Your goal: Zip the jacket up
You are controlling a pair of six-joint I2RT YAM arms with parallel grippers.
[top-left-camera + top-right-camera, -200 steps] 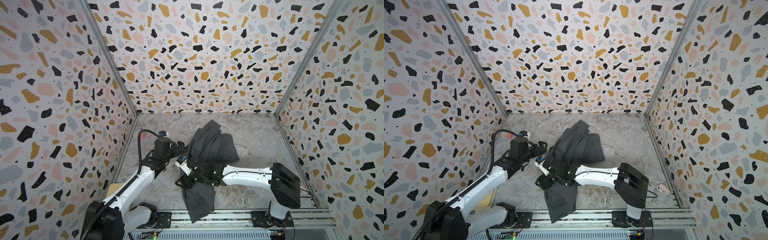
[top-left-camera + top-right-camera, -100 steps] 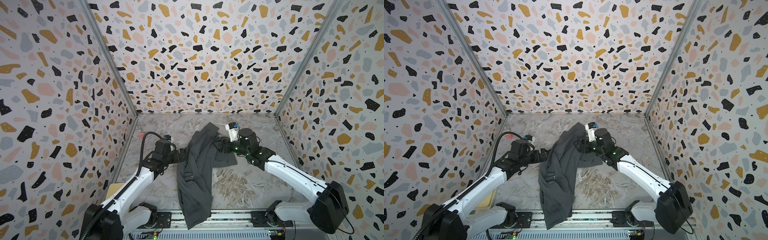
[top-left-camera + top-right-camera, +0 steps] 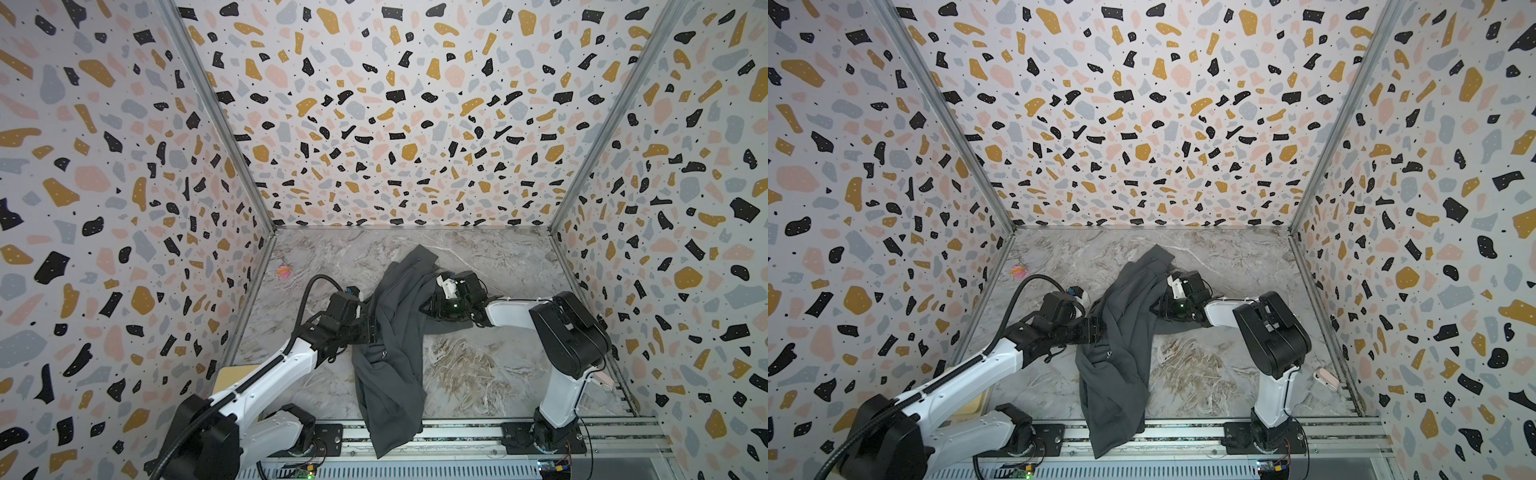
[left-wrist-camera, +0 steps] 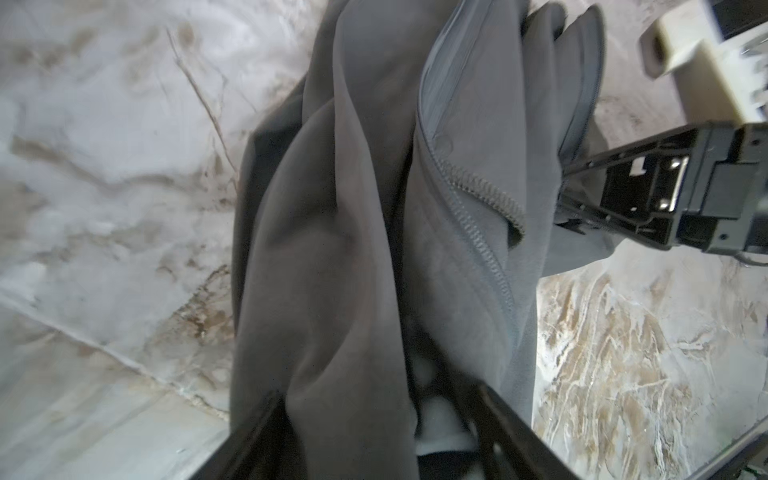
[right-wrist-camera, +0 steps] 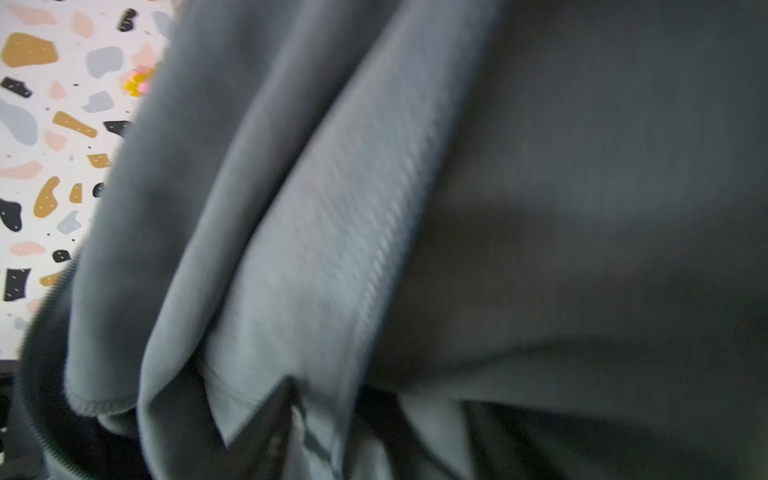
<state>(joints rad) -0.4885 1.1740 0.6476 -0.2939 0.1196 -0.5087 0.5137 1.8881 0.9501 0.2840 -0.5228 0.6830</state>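
- Fingers [image 4: 253,432] of the left gripper [image 4: 374,436] stand apart, astride a thick fold of the jacket [image 4: 332,249]. The left wrist view shows a pale gap between the cloth and one finger, so the fold is straddled and not squeezed.
- The right gripper [image 4: 567,195], seen by that same camera, has its two thin dark fingers at the opposite edge of the jacket. Whether they pinch the cloth or only stand around it I cannot tell.
- The right wrist view is filled with blurred grey fabric [image 5: 540,208] and does not settle it.
- A row of zip teeth [image 4: 478,187] runs along a turned-over edge between the two grippers, with no second row meshed into it there.
- In both top views the left gripper [image 3: 373,330] [image 3: 1098,330] meets the jacket from the left, about midway along its length. The right gripper [image 3: 427,307] [image 3: 1156,307] meets it from the right, a little farther back.
- The jacket [image 3: 395,353] [image 3: 1117,365] is bunched into a long crumpled strip. It runs from the far middle of the marble-patterned table [image 3: 478,374] to the near edge, where its end drapes over the metal rail [image 3: 457,432].
- A small white logo [image 3: 381,353] faces up just nearer than the left gripper.
- A small pink scrap [image 3: 284,271] lies near the left wall, well apart from the cloth.
- A pale pink object [image 3: 600,380] sits by the right wall.
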